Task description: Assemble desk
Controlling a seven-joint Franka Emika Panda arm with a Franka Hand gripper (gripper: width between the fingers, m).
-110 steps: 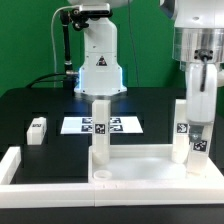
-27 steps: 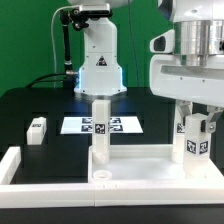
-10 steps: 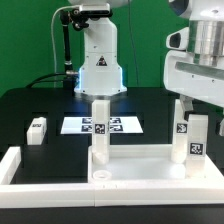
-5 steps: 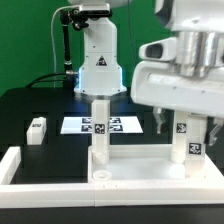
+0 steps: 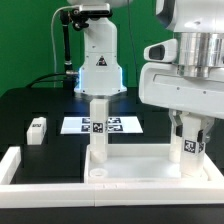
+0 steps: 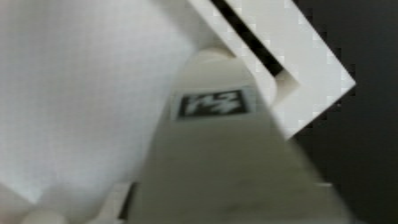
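Note:
The desk's white rimmed tabletop panel (image 5: 135, 160) lies flat at the front. Three tagged leg blocks stand upright on it: one at the middle (image 5: 99, 128) and two at the exterior view's right (image 5: 191, 150). My gripper (image 5: 190, 136) has come down over the front right leg block, with a finger pressed on each side of it, shut on it. In the wrist view that leg block (image 6: 222, 150) fills the space between the jaws, its tag (image 6: 217, 102) facing the camera. A fourth leg block (image 5: 37, 130) lies loose on the black table at the exterior view's left.
The marker board (image 5: 118, 124) lies flat behind the middle leg. A long low white border wall (image 5: 20, 165) runs along the front and left. The robot's base (image 5: 97, 60) stands at the back, with a green backdrop behind it.
My gripper has dropped lower over the front right leg block, and its fingers have drawn in from wide apart onto the block's sides. The tabletop and the legs on it have shifted slightly to the left.

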